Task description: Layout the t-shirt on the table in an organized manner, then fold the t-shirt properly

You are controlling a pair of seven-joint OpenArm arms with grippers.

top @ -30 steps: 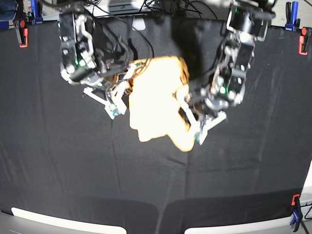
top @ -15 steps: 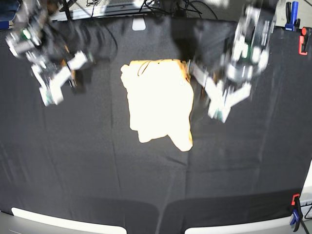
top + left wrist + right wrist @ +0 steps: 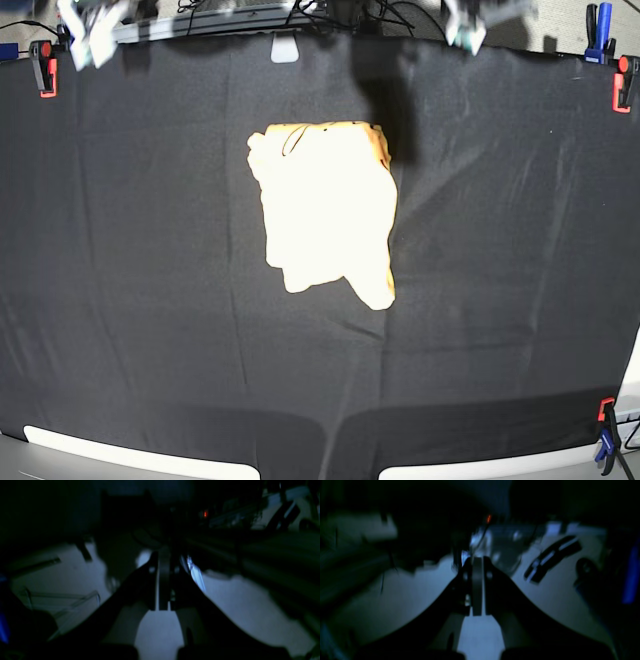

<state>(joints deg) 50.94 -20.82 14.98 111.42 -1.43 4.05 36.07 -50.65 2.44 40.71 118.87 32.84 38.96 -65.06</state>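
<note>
T-shirt (image 3: 328, 212) is lying folded on the counter (image 3: 140, 300), a bit far of centre, roughly in the middle left-to-right. It's sitting as a compact upright block, far edge fairly straight, near edge ragged, with a tongue of cloth poking out at the near-right corner. Fabric is blowing out pale under the light; only the right edge and far rim are showing the yellow-orange. Nothing is touching it.

Both arms are sitting up at the far edge, well apart from the shirt. Right fingers (image 3: 90, 35) are showing as a blurred pale shape at the far-left corner of the base view, left fingers (image 3: 470, 25) as a similar blur at the far right, both mostly cropped by the frame.

Wrist views are dark and smeared. Left fingers (image 3: 163, 580) are pressing together with no gap, nothing between them. Right fingers (image 3: 477, 585) are looking the same: together, holding nothing. Behind them only pale floor and dim clutter are showing, too blurred to name.

Red-and-black clamps (image 3: 42, 62) are gripping the counter cloth at the far corners, another one at the near-right corner.
</note>
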